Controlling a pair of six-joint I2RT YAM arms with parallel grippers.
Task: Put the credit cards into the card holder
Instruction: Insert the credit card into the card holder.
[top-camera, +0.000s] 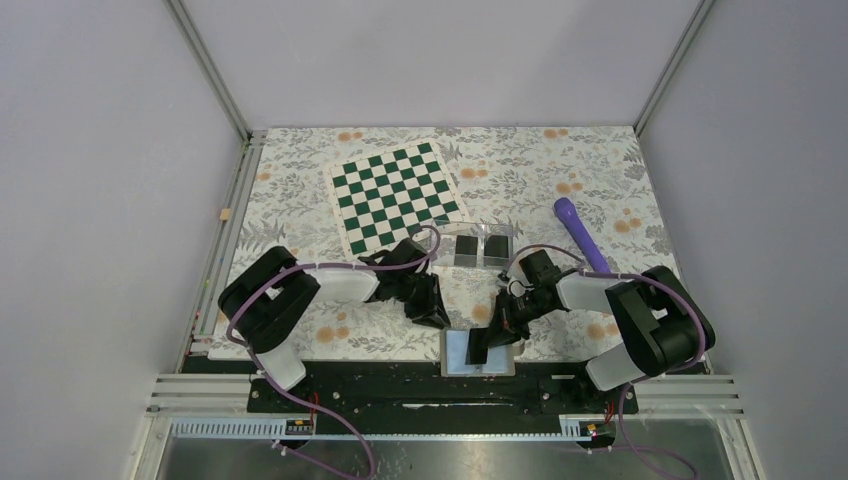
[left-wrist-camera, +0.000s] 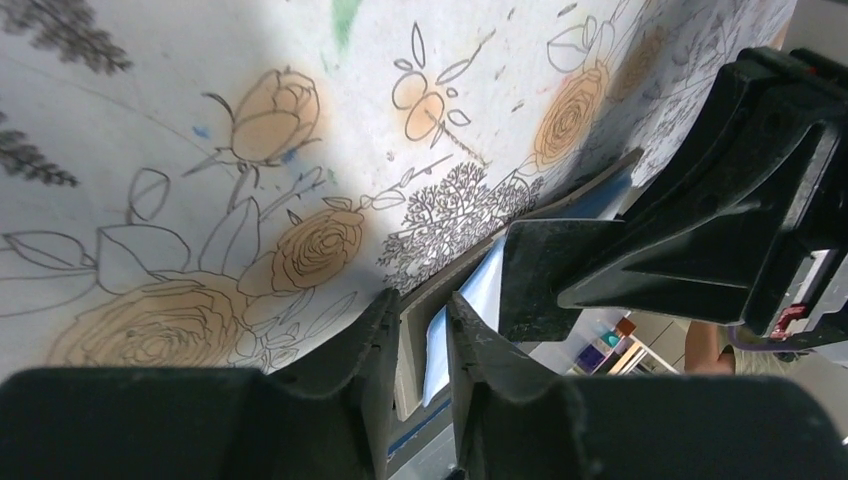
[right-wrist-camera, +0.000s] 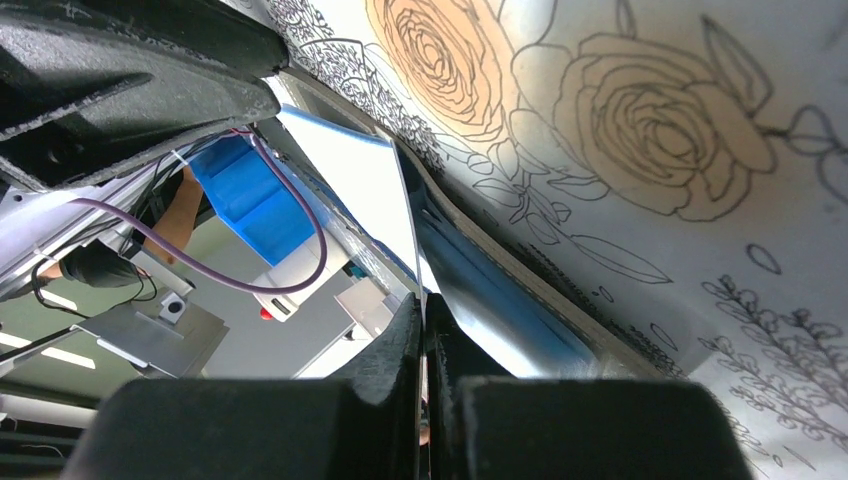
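Two black cards: saw them sitting side by side in the clear card holder, well beyond the tips of both sets of jaws. Found the right gripper with its jaws pressed tight together, pinching one more thin black credit card by its edge. Saw that card sticking out past the right jaws, just over the open wallet, a little ahead of the left jaws and off toward the right gripper's side. Found the left gripper with its jaws a little apart. Saw the wallet's brown edge and its light-blue inside through the gap between those jaws. Could not tell for sure about any touch between the left jaws and the wallet; too dark and close up there. Saw the two grippers close together, tips almost meeting above the wallet. Noticed a green and white checkerboard far beyond the left jaws, and a purple stick far beyond the right jaws, near the card holder. Saw a table cover with drawn flowers under it all.
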